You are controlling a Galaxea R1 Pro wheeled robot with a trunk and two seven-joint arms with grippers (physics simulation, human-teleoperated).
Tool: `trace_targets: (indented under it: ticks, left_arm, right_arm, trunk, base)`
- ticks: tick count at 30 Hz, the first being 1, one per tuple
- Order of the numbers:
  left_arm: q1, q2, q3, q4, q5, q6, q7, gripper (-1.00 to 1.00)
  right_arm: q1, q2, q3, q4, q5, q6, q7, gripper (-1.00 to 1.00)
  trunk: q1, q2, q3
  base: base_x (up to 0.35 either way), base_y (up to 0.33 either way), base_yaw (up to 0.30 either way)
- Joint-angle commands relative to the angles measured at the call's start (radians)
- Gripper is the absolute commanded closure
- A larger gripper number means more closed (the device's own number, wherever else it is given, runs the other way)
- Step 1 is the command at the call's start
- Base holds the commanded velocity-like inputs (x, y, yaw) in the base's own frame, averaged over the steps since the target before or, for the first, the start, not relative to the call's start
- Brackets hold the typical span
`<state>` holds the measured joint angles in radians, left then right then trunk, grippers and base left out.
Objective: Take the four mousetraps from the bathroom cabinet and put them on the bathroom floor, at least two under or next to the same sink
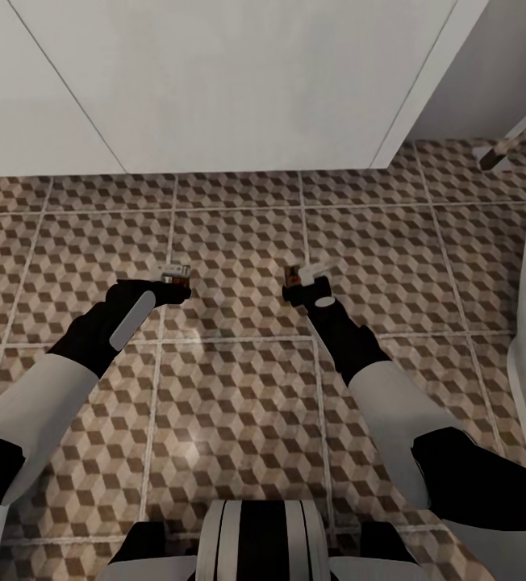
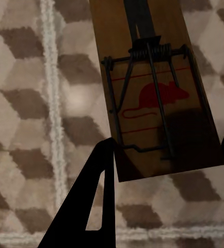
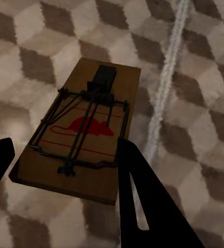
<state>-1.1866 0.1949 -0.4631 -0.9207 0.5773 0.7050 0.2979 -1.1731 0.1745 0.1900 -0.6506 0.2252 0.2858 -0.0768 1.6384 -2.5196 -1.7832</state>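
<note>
Two mousetraps over the bathroom floor [image 1: 239, 242]: one [image 1: 174, 273] left, one [image 1: 294, 276] right, well apart; white cabinet fronts close behind.

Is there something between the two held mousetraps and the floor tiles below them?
Nothing visible. The left gripper holds one mousetrap, the right gripper another mousetrap, both over bare bathroom floor.

The bathroom floor [image 1: 239, 387], tiled in a brown, beige and white cube pattern with pale grout, is seen below both pincers.
</note>
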Motion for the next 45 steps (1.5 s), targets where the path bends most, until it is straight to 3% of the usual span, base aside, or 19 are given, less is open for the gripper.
trace_targets:
  ticks: [1, 11, 15, 17, 20, 24, 28, 31, 37, 45]
  left_arm:
    - [-0.001, 0.001, -0.004, -0.003, 0.009, 0.002, 0.009, 1.0]
    - [-0.001, 0.003, -0.003, -0.065, 0.009, 0.002, 0.009, 1.0]
    - [-0.001, 0.003, -0.002, -0.105, 0.007, 0.001, 0.009, 1.0]
    - [-0.001, 0.002, 0.001, -0.115, 0.007, 0.001, 0.01, 1.0]
    - [-0.002, -0.003, 0.024, -0.12, 0.007, 0.003, 0.011, 1.0]
    - [-0.006, -0.043, 0.081, -0.119, 0.007, 0.005, 0.016, 1.0]
    - [-0.008, -0.049, 0.09, -0.121, 0.005, 0.005, 0.015, 1.0]
    - [-0.008, -0.038, 0.089, -0.128, 0.003, 0.005, 0.01, 1.0]
    - [-0.008, 0.008, 0.083, -0.26, 0.004, 0.006, 0.007, 1.0]
    - [-0.008, 0.027, 0.081, -0.272, 0.004, 0.007, 0.007, 1.0]
  right_arm:
    - [0.0, 0.0, 0.003, -0.009, 0.007, 0.007, -0.004, 1.0]
    - [-0.004, 0.0, 0.003, -0.113, 0.008, 0.04, -0.014, 1.0]
    - [-0.011, 0.0, 0.004, -0.213, 0.007, 0.171, -0.028, 1.0]
    - [-0.023, 0.0, 0.004, -0.23, 0.007, 0.201, -0.03, 1.0]
    - [-0.039, 0.0, 0.004, -0.243, 0.005, 0.224, -0.032, 1.0]
    - [-0.044, 0.0, 0.017, -0.246, 0.004, 0.229, -0.031, 1.0]
    - [-0.045, 0.0, 0.023, -0.245, 0.003, 0.227, -0.029, 1.0]
    - [-0.045, 0.0, 0.025, -0.245, 0.003, 0.226, -0.026, 1.0]
    - [-0.045, 0.0, 0.029, -0.248, 0.004, 0.209, -0.029, 1.0]
    - [-0.044, 0.0, 0.029, -0.25, 0.005, 0.207, -0.032, 1.0]
  trunk:
    - [0.0, 0.0, -0.001]
    - [0.0, 0.0, -0.003]
    - [0.0, 0.0, -0.003]
    - [0.0, 0.0, -0.003]
    - [0.0, 0.0, -0.003]
    - [0.0, 0.0, -0.003]
    - [0.0, 0.0, -0.003]
    - [0.0, 0.0, -0.003]
    - [0.0, 0.0, -0.003]
    - [0.0, 0.0, -0.003]
  base:
    - [0.0, 0.0, 0.0]
    - [0.0, 0.0, 0.0]
    - [0.0, 0.0, 0.0]
    - [0.0, 0.0, 0.0]
    - [0.0, 0.0, 0.0]
    - [0.0, 0.0, 0.0]
    - [0.0, 0.0, 0.0]
    - [0.0, 0.0, 0.0]
    - [0.0, 0.0, 0.0]
    - [0.0, 0.0, 0.0]
